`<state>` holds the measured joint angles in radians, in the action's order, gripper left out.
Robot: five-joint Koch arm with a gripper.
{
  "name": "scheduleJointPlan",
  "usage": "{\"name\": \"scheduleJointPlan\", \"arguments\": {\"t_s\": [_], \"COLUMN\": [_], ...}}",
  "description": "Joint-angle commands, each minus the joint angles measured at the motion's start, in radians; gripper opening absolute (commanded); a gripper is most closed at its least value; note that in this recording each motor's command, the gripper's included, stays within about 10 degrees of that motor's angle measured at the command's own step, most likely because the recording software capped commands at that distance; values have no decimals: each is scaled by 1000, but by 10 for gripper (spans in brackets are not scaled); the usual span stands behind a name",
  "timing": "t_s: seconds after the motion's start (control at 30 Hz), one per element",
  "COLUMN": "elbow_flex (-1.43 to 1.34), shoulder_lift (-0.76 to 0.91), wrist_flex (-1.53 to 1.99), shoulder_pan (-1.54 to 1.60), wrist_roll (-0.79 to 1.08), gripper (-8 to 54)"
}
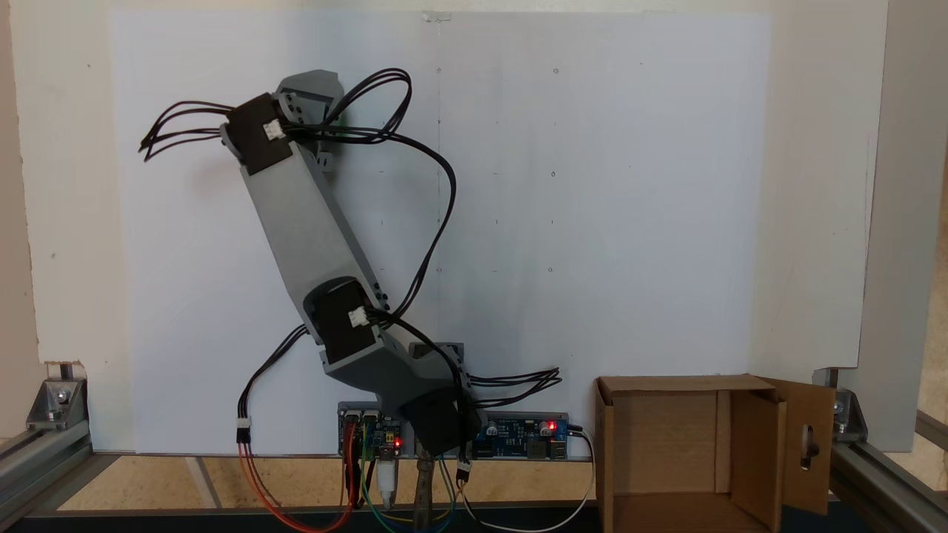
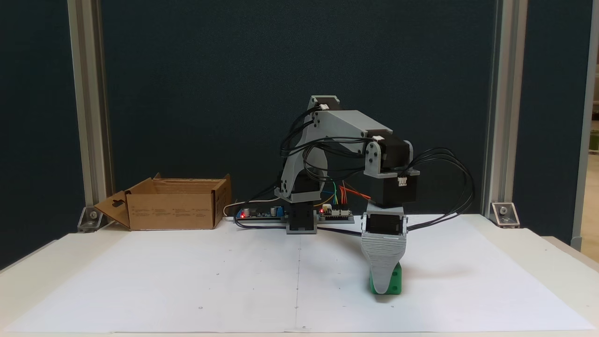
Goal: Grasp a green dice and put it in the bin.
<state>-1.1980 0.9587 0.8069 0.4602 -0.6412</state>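
Green dice [image 2: 395, 282], bright rounded cube, sits on paper; tool [image 2: 383, 286] down over it, grip state unclear; bin [image 2: 173, 210] at 10 o'clock.

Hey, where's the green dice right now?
In a fixed view, the green dice sits on the white paper right of centre, directly under the gripper, far from the bin at the back left.

Desk [image 2: 538, 262] under me carries white paper sheet [image 2: 187, 281]. On the sheet in a fixed view: green dice [image 2: 397, 282] at 4 o'clock, touching paper. Bin [image 2: 173, 210] at 10 o'clock, my base and circuit boards [image 2: 262, 214] at 12, back edge.
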Motion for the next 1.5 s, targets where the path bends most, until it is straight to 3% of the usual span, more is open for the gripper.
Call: {"name": "scheduleJointPlan", "arguments": {"t_s": [0.0, 0.2, 0.37, 0.4, 0.63, 1.0, 1.2, 1.47], "elbow_flex": [55, 55, 55, 55, 84, 560, 497, 178], "shoulder_lift": [6, 2, 0, -2, 52, 273, 305, 523], "wrist_flex": [-2, -6, -9, -14, 103, 658, 652, 400], "shoulder_pan": [-8, -6, -8, -11, -14, 34, -69, -621], "wrist_roll": [-67, -67, -77, -77, -69, -69, -37, 282], "gripper": [403, 317, 129, 114, 114, 114, 114, 114]}}
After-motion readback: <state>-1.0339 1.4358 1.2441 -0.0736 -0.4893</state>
